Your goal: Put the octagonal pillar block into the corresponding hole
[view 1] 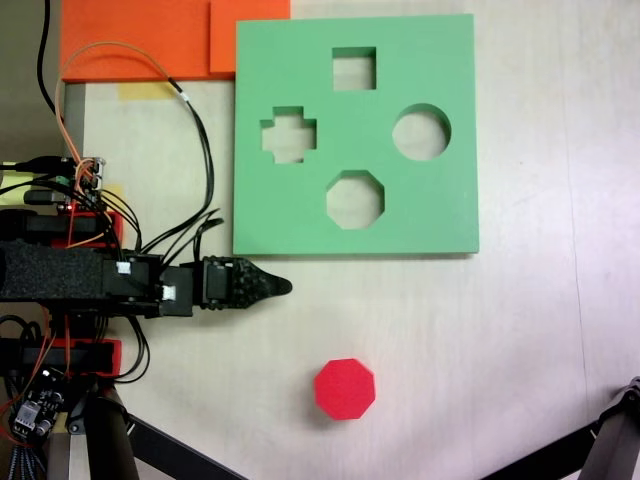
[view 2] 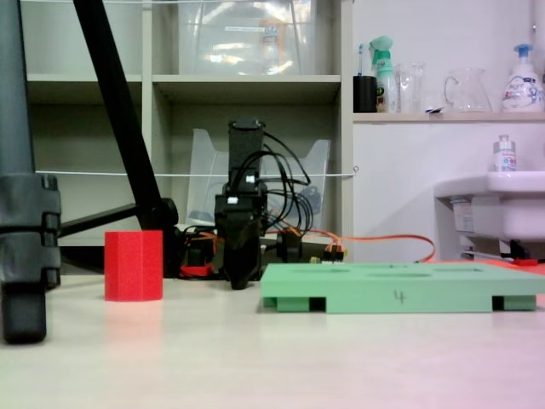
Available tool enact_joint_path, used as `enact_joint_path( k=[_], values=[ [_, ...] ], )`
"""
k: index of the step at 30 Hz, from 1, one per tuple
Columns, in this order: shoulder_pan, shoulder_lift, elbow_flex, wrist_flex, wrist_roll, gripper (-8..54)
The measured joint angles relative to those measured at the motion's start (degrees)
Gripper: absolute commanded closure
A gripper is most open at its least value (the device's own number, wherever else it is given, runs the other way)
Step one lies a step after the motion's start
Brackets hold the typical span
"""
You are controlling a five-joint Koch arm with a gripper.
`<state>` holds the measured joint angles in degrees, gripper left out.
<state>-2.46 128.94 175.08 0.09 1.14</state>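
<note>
The octagonal pillar block [view 1: 345, 389] is bright red and stands upright on the pale table, below the green foam board [view 1: 440, 210]. From the side it shows as a red column [view 2: 134, 265] left of the board [view 2: 400, 294]. The corresponding hole [view 1: 355, 199], eight-sided, lies in the board's lower middle with nothing in it. My black gripper [view 1: 285, 287] lies low just under the board's lower left corner, up and left of the block, apart from both. Its jaws are together with nothing between them. Seen head-on, the gripper [view 2: 238, 279] points at the camera.
The board also has a cross cutout [view 1: 289, 134], a square cutout [view 1: 354, 68] and a round cutout [view 1: 421, 132]. Orange foam sheets [view 1: 140, 35] lie at the top left. Cables [view 1: 195, 130] loop beside the arm. Black tripod legs [view 1: 150, 440] [view 1: 612, 432] cross the lower corners.
</note>
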Motion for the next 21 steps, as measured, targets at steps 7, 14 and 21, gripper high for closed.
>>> enact_joint_path(
  k=[7, 14, 21],
  values=[
    [-0.70, 0.00, 0.00, 0.00, 0.00, 11.7],
    [-0.70, 0.00, 0.00, 0.00, 0.00, 11.5],
    [2.64, 0.00, -2.55, -2.37, 52.03, 15.7]
  ],
)
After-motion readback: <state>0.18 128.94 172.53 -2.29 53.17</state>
